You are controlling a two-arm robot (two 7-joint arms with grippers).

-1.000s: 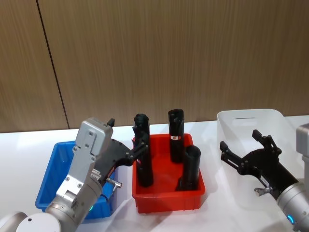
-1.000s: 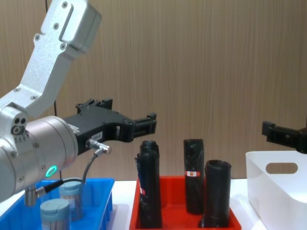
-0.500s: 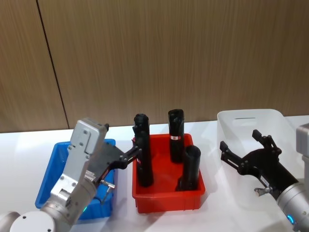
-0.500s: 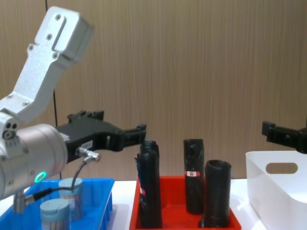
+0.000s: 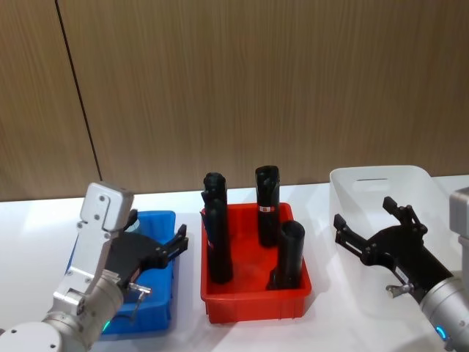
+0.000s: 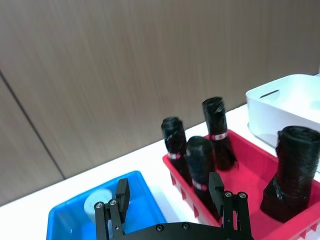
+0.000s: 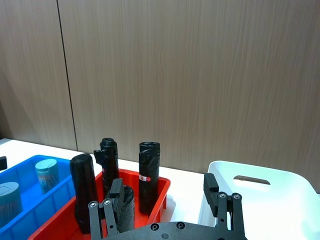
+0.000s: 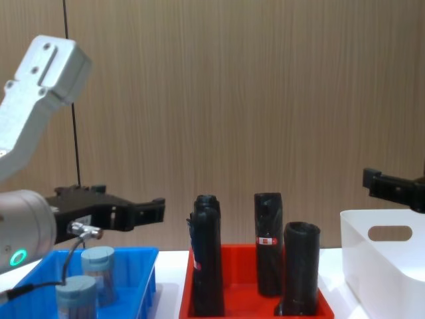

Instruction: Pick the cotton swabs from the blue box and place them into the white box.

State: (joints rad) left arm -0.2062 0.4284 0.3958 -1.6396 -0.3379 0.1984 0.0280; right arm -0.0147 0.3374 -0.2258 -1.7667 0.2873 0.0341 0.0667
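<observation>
In your head view, the left gripper [image 5: 176, 243] hangs spread wide and empty over the blue box [image 5: 158, 217]. The right gripper [image 5: 364, 214], equally wide and empty, hovers by the white box [image 5: 381, 176]. In your chest view, two cotton swabs [image 8: 98, 260], clear tubs with grey-blue lids, stand upright inside the blue box. You have a white table [image 5: 29, 220] and a wood-panelled wall [image 5: 220, 73] behind.

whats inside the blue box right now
Two tubs of cotton swabs, grey-blue lids on, stand in the blue box. The open left gripper hovers over it, and its arm covers part of the floor in the head view, so more could be hidden.
</observation>
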